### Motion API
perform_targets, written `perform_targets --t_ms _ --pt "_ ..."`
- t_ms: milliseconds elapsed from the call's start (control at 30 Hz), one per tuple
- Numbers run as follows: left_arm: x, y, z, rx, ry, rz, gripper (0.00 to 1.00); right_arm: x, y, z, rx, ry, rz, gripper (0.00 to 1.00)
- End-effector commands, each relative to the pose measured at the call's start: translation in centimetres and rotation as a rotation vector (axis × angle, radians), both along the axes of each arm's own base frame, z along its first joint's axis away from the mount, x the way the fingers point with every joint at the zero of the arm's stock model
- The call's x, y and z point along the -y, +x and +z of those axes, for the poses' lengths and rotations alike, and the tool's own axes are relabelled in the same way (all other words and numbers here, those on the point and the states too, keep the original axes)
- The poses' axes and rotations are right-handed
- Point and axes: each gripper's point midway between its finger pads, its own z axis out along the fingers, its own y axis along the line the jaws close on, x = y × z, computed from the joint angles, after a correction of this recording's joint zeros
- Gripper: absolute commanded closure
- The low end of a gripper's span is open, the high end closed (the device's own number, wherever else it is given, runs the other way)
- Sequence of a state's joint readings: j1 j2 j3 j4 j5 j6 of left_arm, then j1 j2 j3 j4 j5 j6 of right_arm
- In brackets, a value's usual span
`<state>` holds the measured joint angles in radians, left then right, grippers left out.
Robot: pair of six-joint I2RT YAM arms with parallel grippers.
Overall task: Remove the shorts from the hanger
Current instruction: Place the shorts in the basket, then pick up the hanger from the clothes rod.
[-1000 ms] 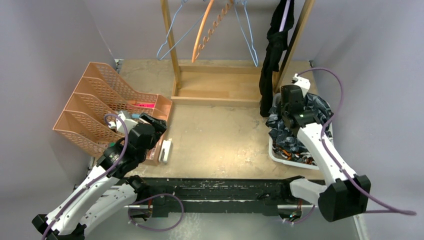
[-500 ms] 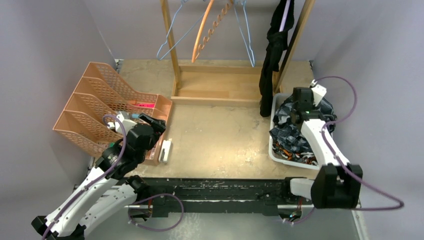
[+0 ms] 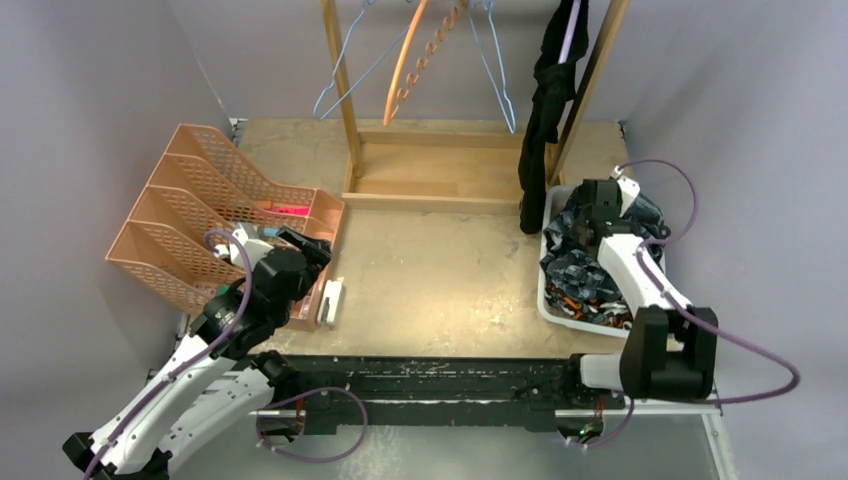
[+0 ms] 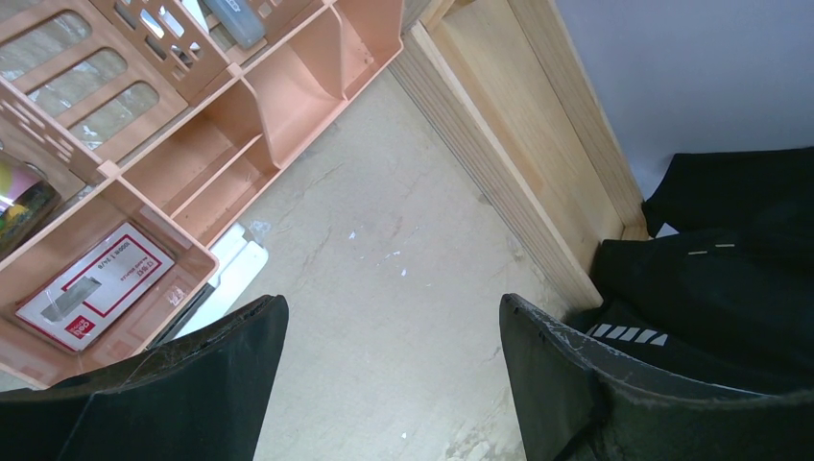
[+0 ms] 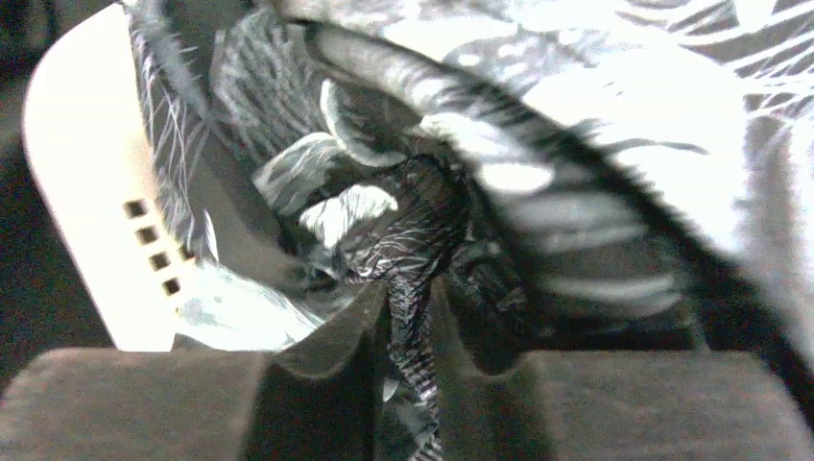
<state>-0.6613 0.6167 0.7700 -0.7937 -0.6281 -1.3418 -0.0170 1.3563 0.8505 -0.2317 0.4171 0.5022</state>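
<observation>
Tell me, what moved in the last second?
The right gripper moved down into the white bin, and its elbow swung inward. A fold of the dark camouflage shorts sits between its fingers. The left gripper and the hanging black shorts stayed put.

left arm (image 3: pixel 205 350) folded low, left gripper (image 4: pixel 392 322) spread wide; right arm (image 3: pixel 632 272) stretched forward, right gripper (image 5: pixel 409 322) with fingers (image 5: pixel 317 384) nearly together.
</observation>
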Motion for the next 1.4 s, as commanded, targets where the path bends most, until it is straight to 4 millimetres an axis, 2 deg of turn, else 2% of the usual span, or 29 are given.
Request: perform_targets --t_ms 0,67,133,300,367,433,567,733,800,933,1100,1200,1367 --pt "-0.2 0.3 0.3 0.017 0.011 0.005 0.20 -0.9 0.2 6.6 0.117 0.013 0.070 0.65" --pt "0.0 0.4 0.2 0.014 0.010 -0.001 0.20 -1.0 0.3 10.0 0.191 0.008 0.083 0.48" --pt "0.2 0.5 0.2 0.013 0.010 -0.008 0.20 -1.3 0.1 12.7 0.252 0.012 0.108 0.42" --pt "0.5 0.6 0.3 0.012 0.013 -0.018 0.20 -3.8 -0.1 19.9 0.393 0.080 0.231 0.38" --pt "0.5 0.6 0.3 0.012 0.014 -0.019 0.20 -3.4 -0.3 23.0 0.451 0.052 0.225 0.36" --pt "0.4 0.6 0.2 0.013 0.015 -0.015 0.20 -3.9 -0.8 25.8 0.504 0.049 0.264 0.36" --pt "0.4 0.7 0.1 0.013 0.013 -0.014 0.20 -6.9 -1.7 30.0 0.637 0.103 0.424 0.33" --pt "0.5 0.7 0.0 0.011 0.017 -0.017 0.20 -10.5 -2.4 31.7 0.696 0.174 0.630 0.28" --pt "1.0 0.7 0.2 0.017 0.027 -0.054 0.16 -10.7 -2.4 32.3 0.711 0.180 0.635 0.28" --pt "2.2 0.8 0.7 0.029 0.025 -0.128 0.10 -10.9 -2.4 34.9 0.778 0.166 0.657 0.27" --pt "1.6 1.0 0.1 -0.017 0.078 -0.100 0.05 -10.5 -1.5 37.9 0.830 0.158 0.629 0.26" --pt "2.0 1.2 0.1 -0.035 0.094 -0.118 0.02 -10.6 -1.4 40.2 0.898 0.157 0.633 0.25" --pt "3.4 1.4 0.0 -0.027 0.084 -0.190 0.02 -11.6 0.8 41.5 0.860 0.192 0.684 0.22"
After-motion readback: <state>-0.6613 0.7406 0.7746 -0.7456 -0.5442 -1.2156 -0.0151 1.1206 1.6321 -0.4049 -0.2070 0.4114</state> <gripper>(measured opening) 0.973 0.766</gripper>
